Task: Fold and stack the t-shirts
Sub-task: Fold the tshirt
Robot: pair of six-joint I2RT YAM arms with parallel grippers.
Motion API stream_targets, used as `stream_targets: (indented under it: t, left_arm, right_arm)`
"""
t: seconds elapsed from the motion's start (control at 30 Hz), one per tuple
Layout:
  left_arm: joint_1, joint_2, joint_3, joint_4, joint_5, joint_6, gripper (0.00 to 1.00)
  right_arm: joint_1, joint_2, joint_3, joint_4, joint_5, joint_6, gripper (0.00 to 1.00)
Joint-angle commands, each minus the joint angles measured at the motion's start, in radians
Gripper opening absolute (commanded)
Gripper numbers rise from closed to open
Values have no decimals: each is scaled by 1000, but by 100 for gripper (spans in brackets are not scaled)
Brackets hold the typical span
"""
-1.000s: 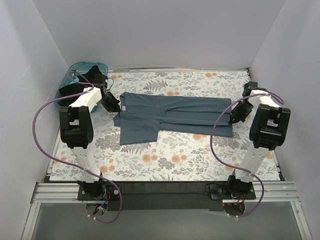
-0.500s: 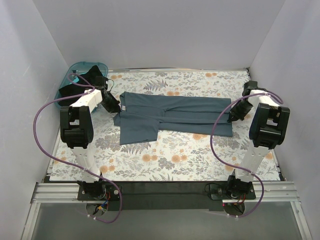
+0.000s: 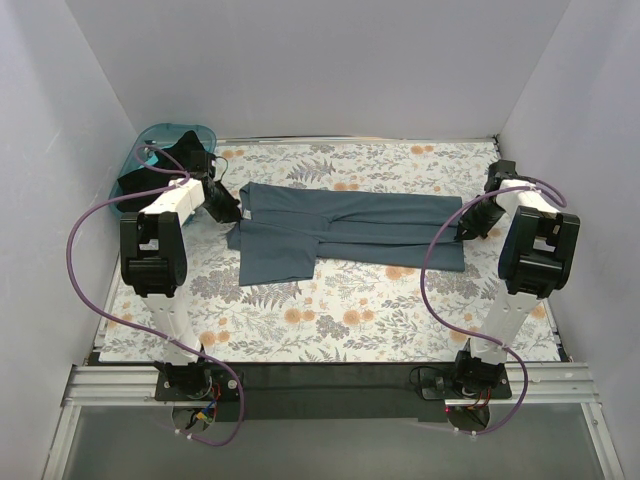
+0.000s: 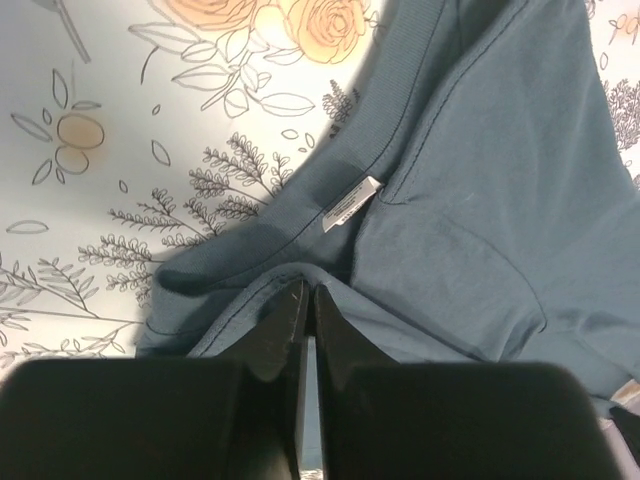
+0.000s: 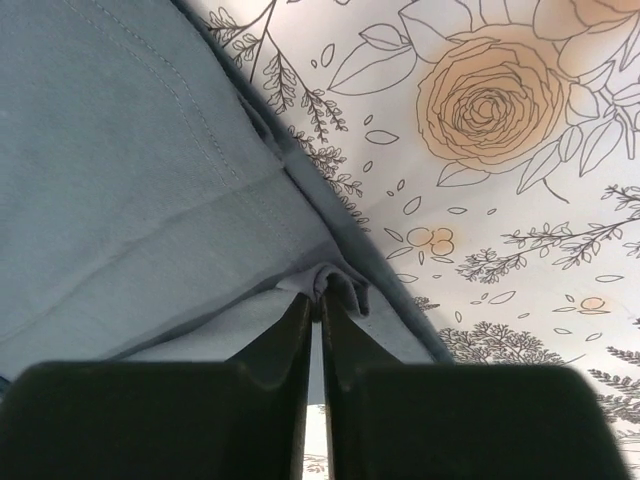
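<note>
The slate blue-grey t-shirt (image 3: 345, 227) lies partly folded lengthwise across the far middle of the floral table, one sleeve sticking out toward me. My left gripper (image 3: 228, 210) is shut on the shirt's neck end; the left wrist view shows the cloth (image 4: 480, 180) pinched at the fingertips (image 4: 306, 292) just below the white neck label (image 4: 351, 203). My right gripper (image 3: 466, 228) is shut on the shirt's hem end; the right wrist view shows a bunch of cloth (image 5: 130, 170) pinched between the fingertips (image 5: 317, 300). A black t-shirt (image 3: 165, 165) lies in the teal basket.
The teal plastic basket (image 3: 198, 130) stands at the far left corner against the wall. White walls close in the table on the left, back and right. The floral tablecloth (image 3: 350, 320) covers the near half in front of the shirt.
Both grippers have drawn slightly toward the far side, holding the shirt's ends. The shirt keeps nearly the same shape.
</note>
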Motion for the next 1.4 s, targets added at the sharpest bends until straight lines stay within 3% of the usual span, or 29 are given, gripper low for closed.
stream_targets:
  t: [0.0, 0.1, 0.27, 0.33, 0.43, 0.8, 1.07, 1.37]
  left_arm:
    - [9, 4, 8, 44, -12, 33, 8]
    - [9, 5, 31, 44, 19, 48, 23]
    - [8, -77, 14, 44, 7, 47, 48]
    - [5, -142, -26, 44, -13, 56, 67]
    - [-11, -237, -115, 41, -38, 76, 77]
    - [-199, -507, -487, 10, -176, 97, 80]
    - [-256, -486, -551, 16, -240, 64, 69]
    - [-278, -406, -567, 26, -251, 48, 59]
  right_arm:
    - [-2, 8, 26, 35, 19, -8, 15]
    - [-2, -9, 29, 35, 19, -19, 31]
    - [-1, -94, 2, 41, 19, -65, 47]
    - [2, -127, -15, 42, 21, -83, 50]
    - [14, -202, -84, 47, 39, -114, 55]
    - [133, -469, -280, 101, 4, -249, 57]
    - [225, -590, -437, 162, -74, -249, 58]
    - [352, -610, -506, 248, -119, -252, 58]
